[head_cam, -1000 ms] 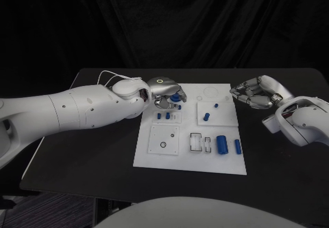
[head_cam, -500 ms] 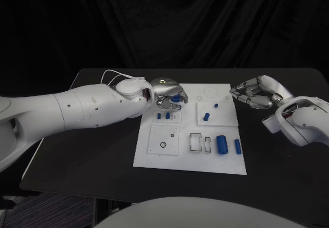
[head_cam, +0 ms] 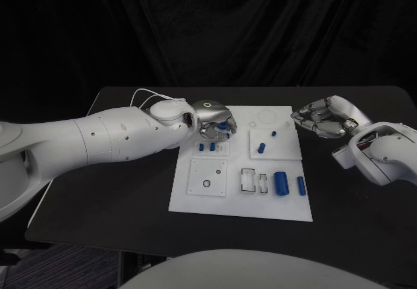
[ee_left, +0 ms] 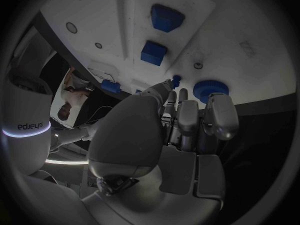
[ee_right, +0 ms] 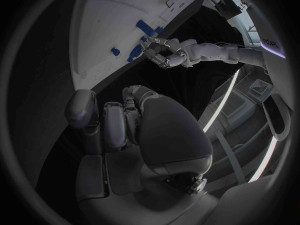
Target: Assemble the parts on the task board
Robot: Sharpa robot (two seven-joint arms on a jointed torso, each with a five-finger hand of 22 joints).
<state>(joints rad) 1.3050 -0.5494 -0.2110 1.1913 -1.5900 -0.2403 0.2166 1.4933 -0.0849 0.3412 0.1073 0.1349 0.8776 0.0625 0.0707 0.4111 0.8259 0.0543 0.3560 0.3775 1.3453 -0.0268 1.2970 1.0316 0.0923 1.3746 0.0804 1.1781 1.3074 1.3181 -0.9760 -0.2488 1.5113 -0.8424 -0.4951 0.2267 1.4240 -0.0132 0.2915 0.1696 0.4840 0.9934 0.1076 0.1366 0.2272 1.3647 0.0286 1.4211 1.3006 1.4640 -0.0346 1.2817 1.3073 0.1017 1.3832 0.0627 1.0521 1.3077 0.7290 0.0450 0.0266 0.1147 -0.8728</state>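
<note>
Small blue peg (ee_left: 176, 78) standing by my left hand's (head_cam: 211, 118) fingertips, not held, at the task board's (head_cam: 226, 198) 11 o'clock corner. Blue round part (ee_left: 210, 90) just beside it. Right hand (head_cam: 323, 118) clenched on nothing, off the board at 2 o'clock; left nearer.

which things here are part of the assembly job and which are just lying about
Job:
task board
blue gear by the left hand
large blue cylinder
small blue pegs

Lying about:
black table
right hand, curled off the board
</note>
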